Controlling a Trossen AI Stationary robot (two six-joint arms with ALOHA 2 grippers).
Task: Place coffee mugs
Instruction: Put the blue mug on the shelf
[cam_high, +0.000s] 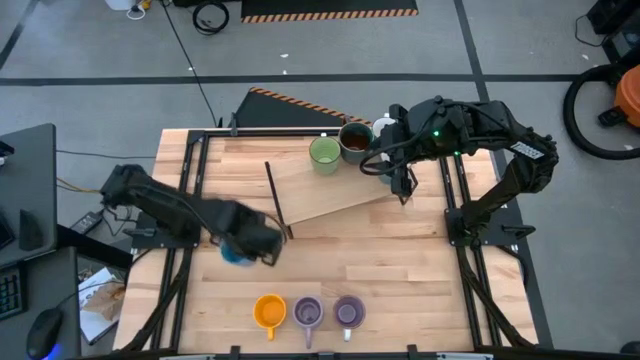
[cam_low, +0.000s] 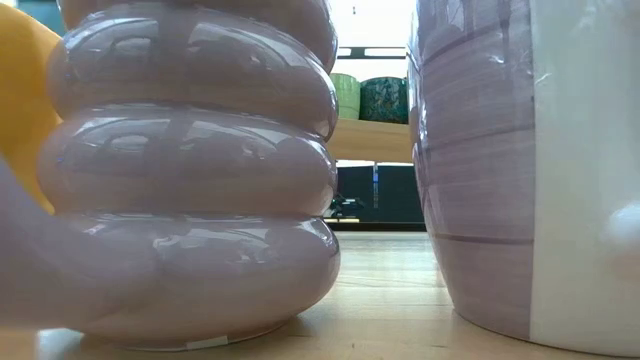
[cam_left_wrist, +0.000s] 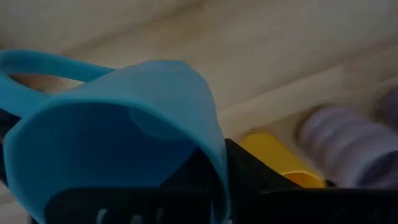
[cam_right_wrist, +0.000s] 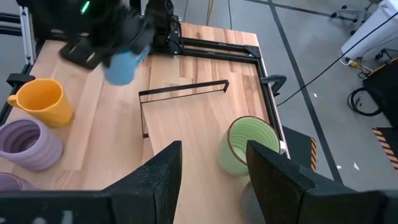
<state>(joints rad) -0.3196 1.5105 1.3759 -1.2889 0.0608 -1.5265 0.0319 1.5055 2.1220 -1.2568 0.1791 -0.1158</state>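
- Gripping the blue mug (cam_high: 236, 252), the left gripper (cam_high: 262, 243) sits over the left-middle of the table (cam_high: 420, 270); its fingers are pressed in on the mug's wall, which fills the left wrist view (cam_left_wrist: 124, 137) with its handle loop off to one side.
- From the right wrist camera the same blue mug (cam_right_wrist: 123, 65) appears tilted and lifted under the dark left arm, clear of the wood.
- The blue mug's inside looks bare as far as the left wrist view shows.
- Three mugs stand in a row at the near edge of the table: an orange mug (cam_high: 269, 312), a ribbed purple mug (cam_high: 308, 313) just beside it, and a second purple mug (cam_high: 348, 312) next along.
- I cannot tell whether anything lies in those three; their openings look pale from above.
- A raised wooden board (cam_high: 330, 190) slopes across the far middle of the table, with a thin black wire frame (cam_high: 275, 195) at its left end.
- At the far side of that board stand a light green mug (cam_high: 324, 154) and, touching it, a dark green mug (cam_high: 355, 141); the light green one looks hollow and bare in the right wrist view (cam_right_wrist: 247, 146).
- The right gripper (cam_high: 402, 184) hangs just beside those two mugs, fingers (cam_right_wrist: 158, 177) spread and holding nothing.
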